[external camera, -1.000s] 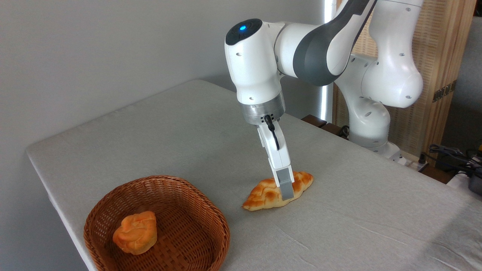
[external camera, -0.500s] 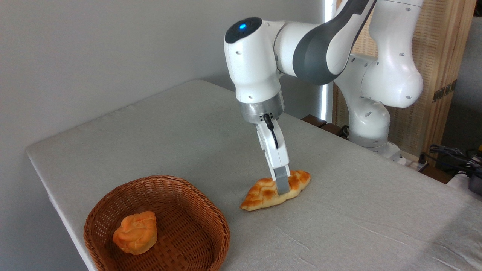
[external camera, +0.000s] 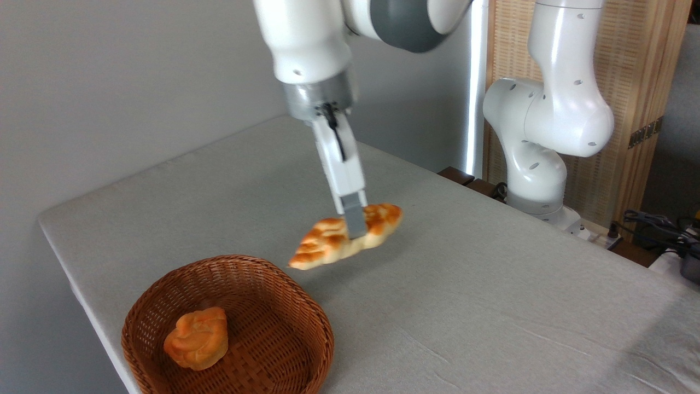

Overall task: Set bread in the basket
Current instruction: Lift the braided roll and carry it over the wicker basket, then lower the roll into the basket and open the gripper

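The long braided golden-brown bread (external camera: 328,243) hangs in the air above the table, tilted with its left tip lower. My gripper (external camera: 356,230) is shut on it near its middle; only the near grey finger shows, the other is hidden behind the loaf. The round reddish-brown wicker basket (external camera: 306,306) sits at the table's front left, below and to the left of the loaf. The loaf's lower tip is just above and behind the basket's far rim.
A small orange bun (external camera: 197,337) lies inside the basket on its left side. The grey table (external camera: 492,306) stretches to the right. The arm's white base (external camera: 541,164) stands at the back right, with cables (external camera: 656,224) beyond it.
The gripper has lifted the bread off the table and carried it up and to the left toward the basket. The basket and bun have not moved.
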### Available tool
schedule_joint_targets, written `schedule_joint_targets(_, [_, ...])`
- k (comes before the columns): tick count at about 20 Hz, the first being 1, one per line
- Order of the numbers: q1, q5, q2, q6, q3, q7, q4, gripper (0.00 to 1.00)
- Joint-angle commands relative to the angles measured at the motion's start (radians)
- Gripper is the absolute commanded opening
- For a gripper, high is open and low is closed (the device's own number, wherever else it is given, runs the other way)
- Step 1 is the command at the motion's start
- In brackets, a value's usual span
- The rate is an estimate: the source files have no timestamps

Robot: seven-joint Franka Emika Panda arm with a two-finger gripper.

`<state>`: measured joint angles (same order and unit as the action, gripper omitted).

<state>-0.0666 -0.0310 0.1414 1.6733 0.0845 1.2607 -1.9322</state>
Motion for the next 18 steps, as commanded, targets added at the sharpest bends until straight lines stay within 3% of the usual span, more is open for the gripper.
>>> schedule_joint_targets(1, [-0.001, -0.047, -0.175, -0.055, 0.006, -0.053, 0.232, 0.29])
schedule_joint_targets(3, [0.004, -0.052, -0.21, -0.041, 0.008, -0.086, 0.283, 0.29])
schedule_joint_targets(6, [0.007, -0.053, -0.221, 0.09, 0.011, -0.093, 0.291, 0.36])
schedule_joint_targets(14, [0.007, -0.037, -0.299, 0.33, 0.0, -0.095, 0.288, 0.38])
schedule_joint_targets(16, [0.005, -0.035, -0.302, 0.332, -0.008, -0.092, 0.286, 0.5])
schedule_joint_targets(18, [0.005, -0.033, -0.302, 0.332, -0.011, -0.092, 0.282, 0.81])
